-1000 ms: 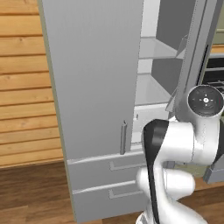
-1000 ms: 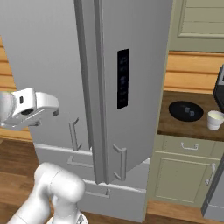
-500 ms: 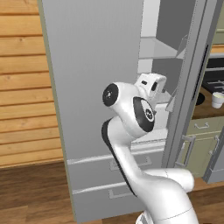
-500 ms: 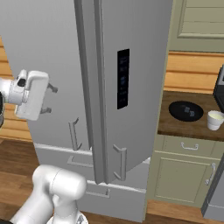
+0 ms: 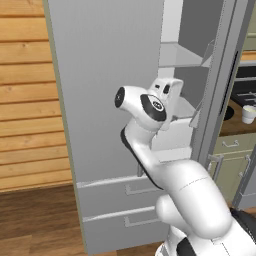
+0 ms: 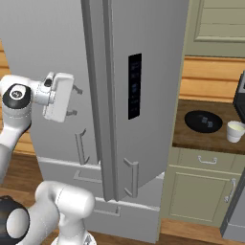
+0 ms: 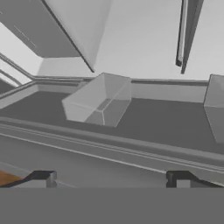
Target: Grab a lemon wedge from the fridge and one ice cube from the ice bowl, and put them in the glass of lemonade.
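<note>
Leftmost in the left base view stands the fridge point(image 5: 107, 100), its grey door swung wide and pale shelves showing in the gap beyond. The arm reaches toward that gap, and the end effector point(image 6: 74, 101) hangs at shelf height just in front of the opening, released, its fingers spread wide with nothing between them. In the hand view the two finger tips frame a grey shelf edge and some translucent bins point(image 7: 98, 105) deeper in. The wedge cannot be made out in any picture; by the task it should lie somewhere on a shelf inside, so the hand probably has to go further in before it comes into sight.

Right of the fridge, on the bench point(image 6: 191, 139), sits the bowl point(image 6: 203, 121), and just beside it to the right the glass point(image 6: 235, 131). The ice cubes are small but visible in the bowl.

The wedge will likely be light, a little soft and slick on its cut faces, and very small against the spread fingers. A sound grip would close across its two flat sides near the thick rind, gently, since a hard squeeze could squirt it out.
</note>
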Robot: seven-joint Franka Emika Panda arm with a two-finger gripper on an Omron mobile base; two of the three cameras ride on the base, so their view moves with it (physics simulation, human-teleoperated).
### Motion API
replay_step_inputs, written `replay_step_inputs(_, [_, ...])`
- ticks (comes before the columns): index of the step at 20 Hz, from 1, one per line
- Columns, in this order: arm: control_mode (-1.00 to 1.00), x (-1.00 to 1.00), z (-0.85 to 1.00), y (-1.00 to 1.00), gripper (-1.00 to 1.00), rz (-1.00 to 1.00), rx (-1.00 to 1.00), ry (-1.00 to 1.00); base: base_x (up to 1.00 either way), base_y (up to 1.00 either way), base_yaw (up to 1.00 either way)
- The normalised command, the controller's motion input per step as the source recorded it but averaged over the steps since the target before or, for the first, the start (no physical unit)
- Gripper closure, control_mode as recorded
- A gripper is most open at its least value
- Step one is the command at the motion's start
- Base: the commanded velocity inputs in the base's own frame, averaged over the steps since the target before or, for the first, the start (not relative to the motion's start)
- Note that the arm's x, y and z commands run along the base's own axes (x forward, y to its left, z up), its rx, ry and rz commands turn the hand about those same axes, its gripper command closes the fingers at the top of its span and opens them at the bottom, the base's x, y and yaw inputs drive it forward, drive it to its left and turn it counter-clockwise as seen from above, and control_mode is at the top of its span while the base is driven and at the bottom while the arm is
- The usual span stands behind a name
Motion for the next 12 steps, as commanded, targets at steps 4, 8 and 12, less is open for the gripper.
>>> replay_step_inputs(4, [-1.0,0.0,0.0,-0.43,-1.0,-0.12,0.0,0.0,0.0,0.0,0.0])
replay_step_inputs(8, [-1.0,0.0,0.0,-0.43,-1.0,-0.11,-0.01,0.0,0.0,0.0,0.0])
replay_step_inputs(12, [-1.0,0.0,0.0,-0.43,-1.0,-0.1,0.0,0.0,0.0,0.0,0.0])
